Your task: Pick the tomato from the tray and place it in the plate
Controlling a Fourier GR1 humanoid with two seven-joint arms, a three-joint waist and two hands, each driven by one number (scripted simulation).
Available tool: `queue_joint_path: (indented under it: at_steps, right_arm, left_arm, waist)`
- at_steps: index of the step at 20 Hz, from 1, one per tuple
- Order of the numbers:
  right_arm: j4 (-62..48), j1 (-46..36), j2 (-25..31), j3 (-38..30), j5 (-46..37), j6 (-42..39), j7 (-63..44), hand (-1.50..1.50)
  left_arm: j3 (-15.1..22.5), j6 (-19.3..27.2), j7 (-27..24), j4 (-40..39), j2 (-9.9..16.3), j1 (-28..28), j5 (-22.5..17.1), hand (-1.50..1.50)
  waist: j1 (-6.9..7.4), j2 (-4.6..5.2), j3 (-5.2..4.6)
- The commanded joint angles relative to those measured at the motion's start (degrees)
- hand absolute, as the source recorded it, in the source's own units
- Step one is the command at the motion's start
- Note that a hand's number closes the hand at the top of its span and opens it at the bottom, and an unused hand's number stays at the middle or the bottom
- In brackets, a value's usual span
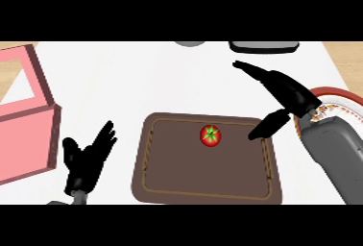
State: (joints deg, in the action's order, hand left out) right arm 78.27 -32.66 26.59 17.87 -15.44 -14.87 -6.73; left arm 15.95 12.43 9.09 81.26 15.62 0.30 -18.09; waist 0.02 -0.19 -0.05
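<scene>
A red tomato with a green star-shaped top lies on the brown tray, toward the middle of the tray's far edge. My right hand hovers to the right of the tomato, open, its fingers stretched toward the far left and its thumb hanging over the tray's right rim. Nothing is held in it. The plate, white with a red patterned rim, shows at the right edge, partly hidden behind my right forearm. At the lower left, my left hand rests open with fingers up, left of the tray.
A pink box-like object stands at the left edge of the white counter. A dark grey object and a small grey round one sit at the counter's far edge.
</scene>
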Motion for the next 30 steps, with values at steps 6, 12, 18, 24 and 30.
queue_joint_path:
  at_steps: [6,12,18,24,30]
  right_arm:
    - [3.83,1.57,-10.76,6.28,-11.93,1.87,-12.93,-1.5]
    - [0.05,4.29,-13.32,4.91,-13.3,-2.91,-10.45,-1.5]
    - [1.06,4.94,-18.19,3.54,-17.97,-3.35,-11.28,-1.5]
    - [-2.22,5.08,-18.38,3.9,-24.78,-1.85,-11.53,-1.5]
    - [-6.47,3.83,-20.31,1.32,-28.57,-2.53,-9.03,-1.5]
  left_arm:
    - [-2.18,-2.18,-0.23,-1.0,-1.17,0.07,1.62,0.0]
    - [-2.89,-2.05,0.98,-0.25,-2.93,0.03,3.9,0.0]
    - [-4.02,-3.78,4.92,2.56,-3.76,0.11,4.96,0.0]
    - [-7.79,-5.57,3.21,-1.2,-3.46,-2.73,4.86,0.0]
    - [-6.07,-3.39,2.98,0.15,-7.18,-0.37,9.03,0.0]
  waist:
    - [0.14,0.14,0.03]
    - [0.24,0.19,0.04]
    - [0.22,0.17,0.05]
    - [0.18,0.22,0.04]
    - [0.31,0.2,0.06]
